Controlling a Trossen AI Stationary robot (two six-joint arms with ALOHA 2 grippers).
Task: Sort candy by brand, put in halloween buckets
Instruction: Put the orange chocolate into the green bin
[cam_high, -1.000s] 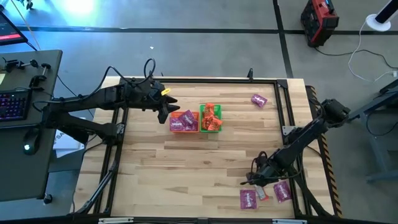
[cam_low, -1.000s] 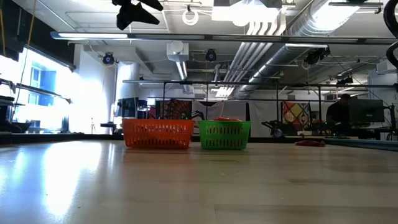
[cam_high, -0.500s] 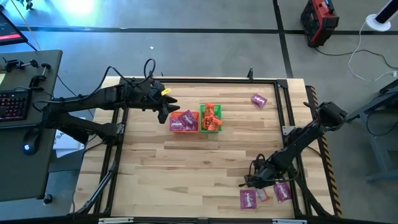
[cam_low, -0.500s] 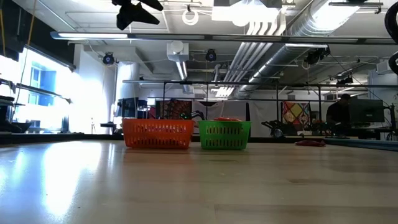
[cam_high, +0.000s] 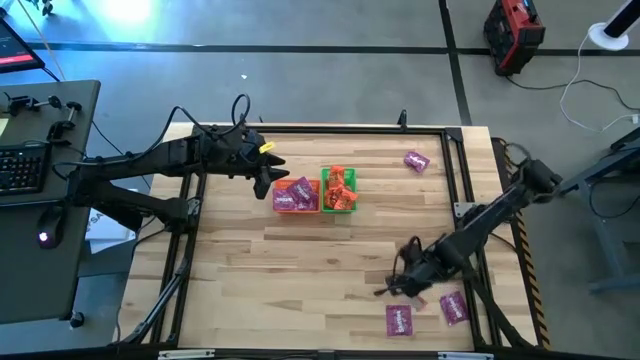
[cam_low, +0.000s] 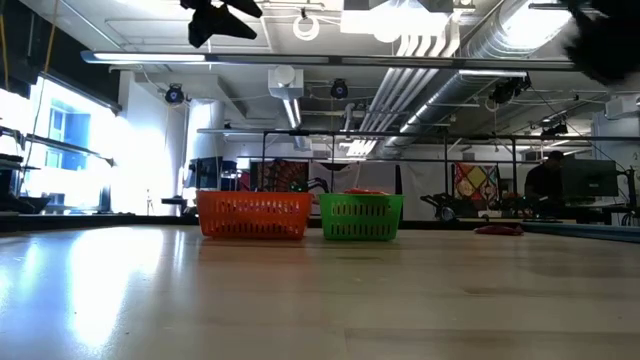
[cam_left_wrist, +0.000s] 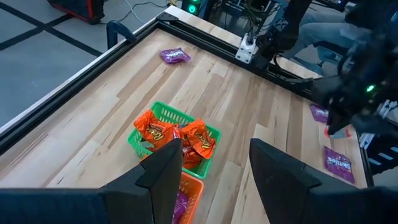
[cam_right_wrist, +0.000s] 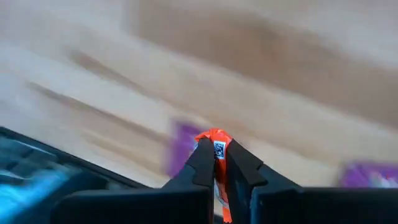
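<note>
The orange bucket (cam_high: 296, 196) holds purple candy and the green bucket (cam_high: 339, 190) holds orange-red candy; they stand side by side at the table's far middle. My left gripper (cam_left_wrist: 214, 165) hangs open above them, touching nothing. My right gripper (cam_high: 398, 286) is near the front right, shut on an orange-red packet (cam_right_wrist: 216, 148). Two purple packets (cam_high: 399, 320), (cam_high: 454, 307) lie flat on the table by it. A third purple packet (cam_high: 416, 160) lies at the far right. My right gripper pinches one end of the orange-red packet (cam_right_wrist: 217, 152) between its two fingertips. The fingers come steeply from above. The packet is lifted clear of the table, and the rest of it is hidden between and behind the fingers.
A black frame rail (cam_high: 320, 128) borders the table on all sides. Bare wood lies between the buckets and the front packets. A desk with a keyboard (cam_high: 22, 168) stands off the table's left side.
My right gripper has shut on the orange-red packet that lay between the two front purple packets. It has risen with the packet and shifted toward the table's left. The packet is now lifted clear; the purple packets stay where they were.
</note>
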